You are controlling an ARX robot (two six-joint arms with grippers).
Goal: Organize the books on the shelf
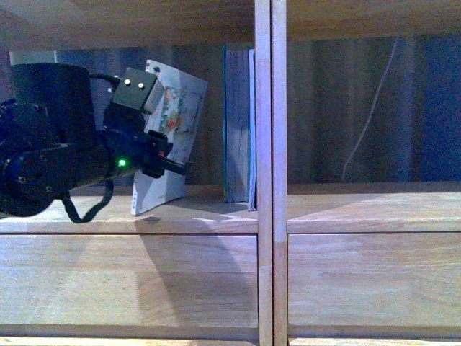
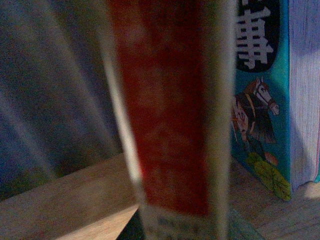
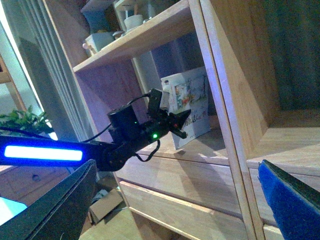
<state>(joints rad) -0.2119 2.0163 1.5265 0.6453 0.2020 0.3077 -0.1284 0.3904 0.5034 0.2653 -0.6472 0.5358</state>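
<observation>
Teal book (image 2: 260, 100) shows white character 事; paperback (image 2: 170, 125) print blurred.

Looks like somebody's living room or study, or a mock-up of one imo. Big light-wood shelving unit (image 1: 264, 144) with plain drawer fronts (image 1: 130, 277), a paperback (image 1: 184, 101) and a teal book (image 1: 238, 122) in one cubby, grey curtains (image 1: 338, 108) showing through the open back. Cups and pots (image 3: 134, 21) on a higher shelf, a leafy plant (image 3: 22, 122) off to one side, cardboard box (image 3: 102, 205) on the wooden floor (image 3: 125, 226)
</observation>
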